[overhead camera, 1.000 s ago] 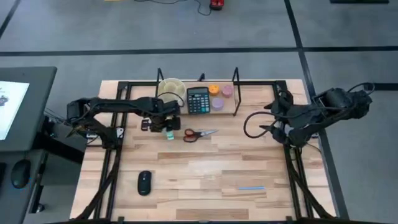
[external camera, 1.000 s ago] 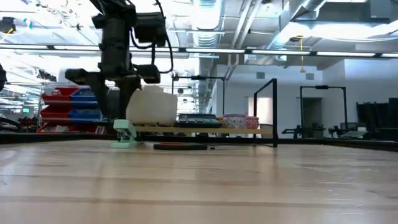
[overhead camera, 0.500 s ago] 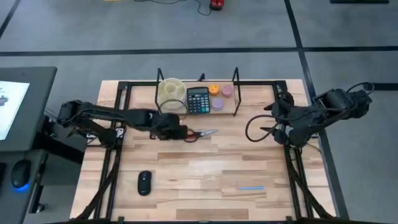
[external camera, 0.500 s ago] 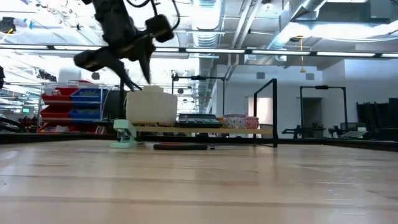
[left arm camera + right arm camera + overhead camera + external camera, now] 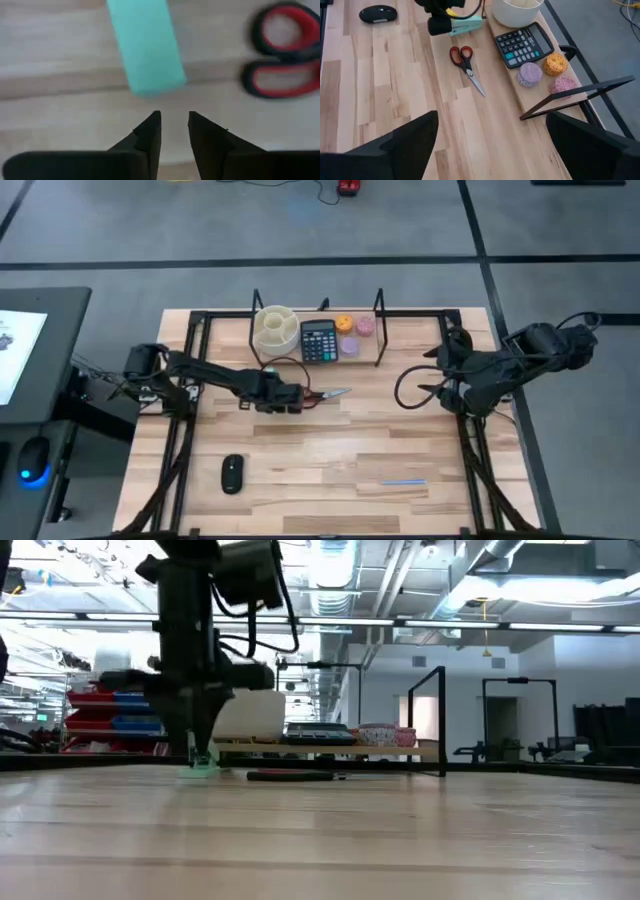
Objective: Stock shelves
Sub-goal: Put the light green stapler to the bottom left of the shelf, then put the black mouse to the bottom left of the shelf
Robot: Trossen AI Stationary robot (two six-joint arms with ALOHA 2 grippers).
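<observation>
**Shelf partly stocked; left arm over the loose items**

We see the shelf [image 5: 315,352] standing at the far edge of the surface [image 5: 330,450], a pale plank between thin black uprights. It already carries a round pale container [image 5: 273,328], a calculator [image 5: 318,340] and three small round items [image 5: 352,334] in orange, pink and lilac. We judge these as stocked.

Four things lie off the shelf. A mint-green block, probably a stapler [image 5: 145,45], rests just in front of the shelf near the container. Red-handled scissors [image 5: 465,62] lie beside it. A black mouse [image 5: 232,473] and a thin blue stick [image 5: 404,481] lie well apart, toward the near edge. We judge these as the work left.

The left gripper [image 5: 174,127] hangs low over the surface, just short of the stapler, with the scissors' handles to one side. Its fingers [image 5: 150,131] stand only a narrow slot apart and hold nothing. The gap looks narrower than the stapler, so we expect it must widen before a grasp.

The right gripper [image 5: 490,145] waits at the right edge of the surface, its fingers spread wide and empty.
</observation>
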